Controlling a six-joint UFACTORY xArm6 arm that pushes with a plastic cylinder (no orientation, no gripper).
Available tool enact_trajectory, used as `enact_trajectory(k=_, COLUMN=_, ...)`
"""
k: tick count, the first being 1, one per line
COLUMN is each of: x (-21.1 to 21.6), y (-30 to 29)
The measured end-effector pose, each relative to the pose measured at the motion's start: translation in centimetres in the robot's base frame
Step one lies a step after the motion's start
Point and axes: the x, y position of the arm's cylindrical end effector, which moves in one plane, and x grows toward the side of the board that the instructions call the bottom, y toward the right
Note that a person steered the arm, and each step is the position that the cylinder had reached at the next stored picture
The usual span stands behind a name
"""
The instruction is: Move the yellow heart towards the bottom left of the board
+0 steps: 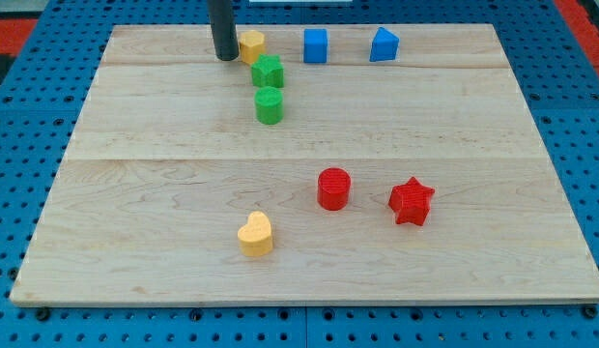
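Yellow and glossy, the yellow heart (255, 234) is being seen lying flat on the pale wooden bench (135, 193), its lobes pointing toward the view's top and its point toward the view's bottom, in the lower middle of the board, slightly to the left. No end effector that could be released or clenched is being shown; only my tip (224, 58) is being seen, moving near the view's top, just beside a yellow block (251, 44), well apart from the heart. Two green blocks (269, 72) (270, 105) are being seen below it. A red cylinder (333, 188) and a red star (412, 201) are being seen to the heart's right.
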Motion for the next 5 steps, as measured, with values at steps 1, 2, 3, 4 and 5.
enact_trajectory(k=1, x=9.7, y=-3.0)
enact_trajectory(k=2, x=17.2, y=0.5)
enact_trajectory(k=3, x=23.1, y=8.7)
enact_trajectory(k=4, x=29.1, y=11.2)
enact_trajectory(k=5, x=30.4, y=2.9)
